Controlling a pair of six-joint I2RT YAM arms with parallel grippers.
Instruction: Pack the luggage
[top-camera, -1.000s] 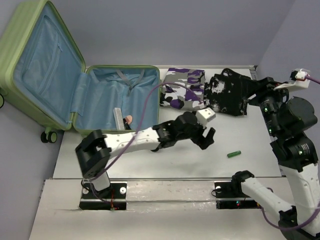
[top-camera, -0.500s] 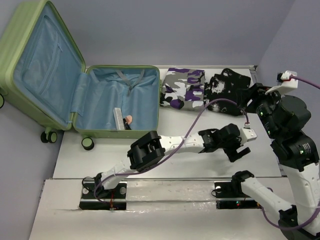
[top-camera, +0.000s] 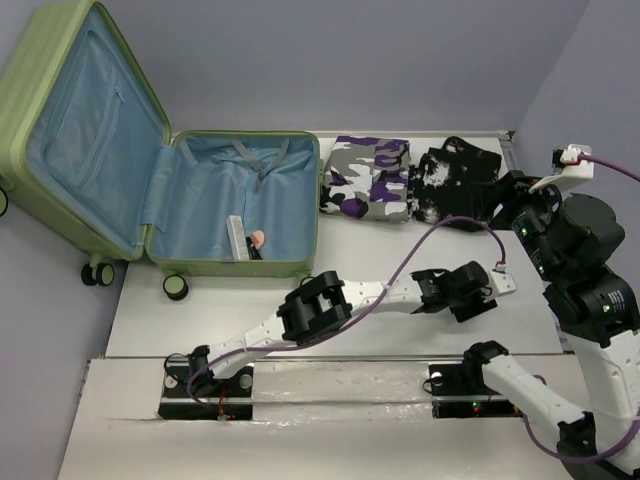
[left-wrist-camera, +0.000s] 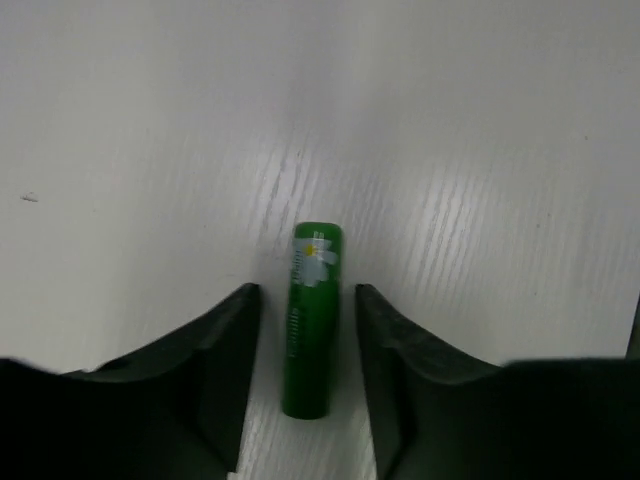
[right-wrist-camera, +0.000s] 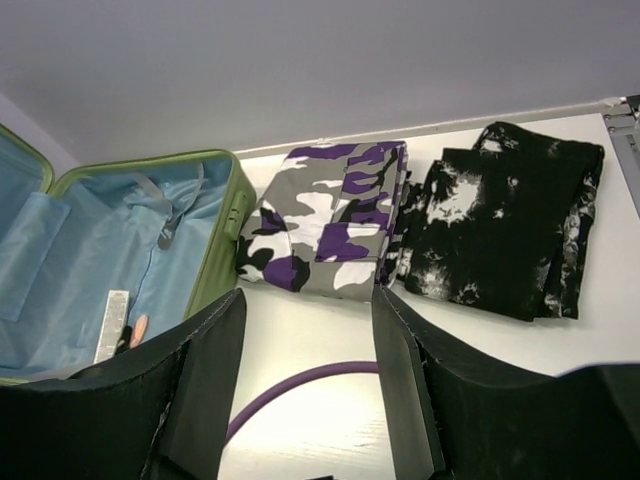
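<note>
The left hand (left-wrist-camera: 305, 292) is hovering low over the white desk (left-wrist-camera: 470, 120). Its black fingers (left-wrist-camera: 215, 370) are standing partly open on either side of a small green cylindrical tube with a daisy print (left-wrist-camera: 312, 330), gripping nothing. The tube is lying flat, parallel to the fingers.

The right hand (right-wrist-camera: 305, 400) is hanging partly open and empty above a folded purple-camouflage garment (right-wrist-camera: 335, 215) and a folded black-and-white garment (right-wrist-camera: 505, 215).

The large light-green hard-shell suitcase (top-camera: 90, 150) is lying open at the desk's far left. Its long axis is running near to far, its wheeled end is facing the arms, and its lid is leaning back to the left.
</note>
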